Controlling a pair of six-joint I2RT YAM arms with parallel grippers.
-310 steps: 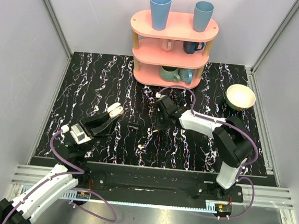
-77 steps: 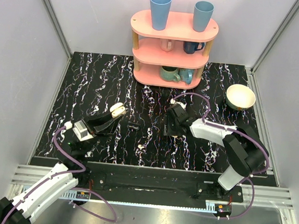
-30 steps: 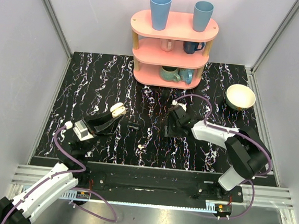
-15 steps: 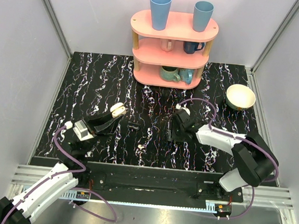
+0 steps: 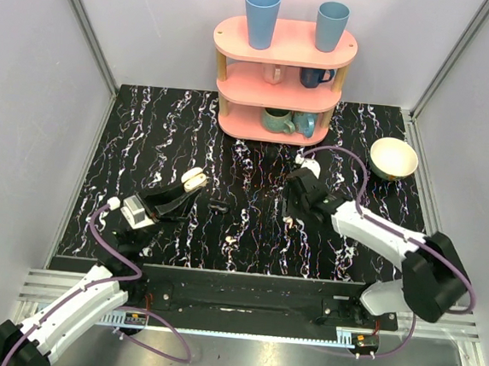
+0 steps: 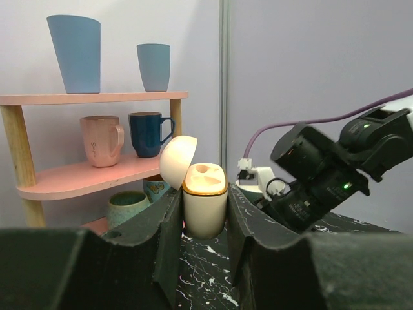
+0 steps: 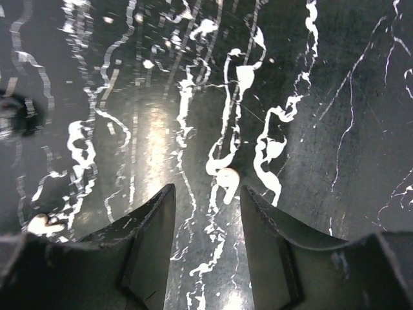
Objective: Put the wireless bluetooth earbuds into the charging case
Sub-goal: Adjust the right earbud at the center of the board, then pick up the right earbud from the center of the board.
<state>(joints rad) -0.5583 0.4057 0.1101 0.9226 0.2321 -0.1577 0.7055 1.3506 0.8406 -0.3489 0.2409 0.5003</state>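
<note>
My left gripper (image 5: 184, 191) is shut on the cream-white charging case (image 5: 192, 178) and holds it upright above the table with its lid open. In the left wrist view the case (image 6: 205, 210) sits between the fingers, its two sockets empty. My right gripper (image 5: 293, 208) is open and points down at the black marble table. In the right wrist view one white earbud (image 7: 227, 179) lies on the table between its fingertips (image 7: 208, 190), close to the right finger. A second earbud (image 7: 44, 224) lies at the lower left edge of that view.
A pink three-tier shelf (image 5: 281, 75) with mugs and two blue cups stands at the back centre. A cream bowl (image 5: 393, 158) sits at the back right. A small dark object (image 5: 219, 205) lies between the grippers. Grey walls enclose the table.
My right arm has swung its elbow out to the right and its gripper has shifted slightly right and back. My left arm has held still with the case.
</note>
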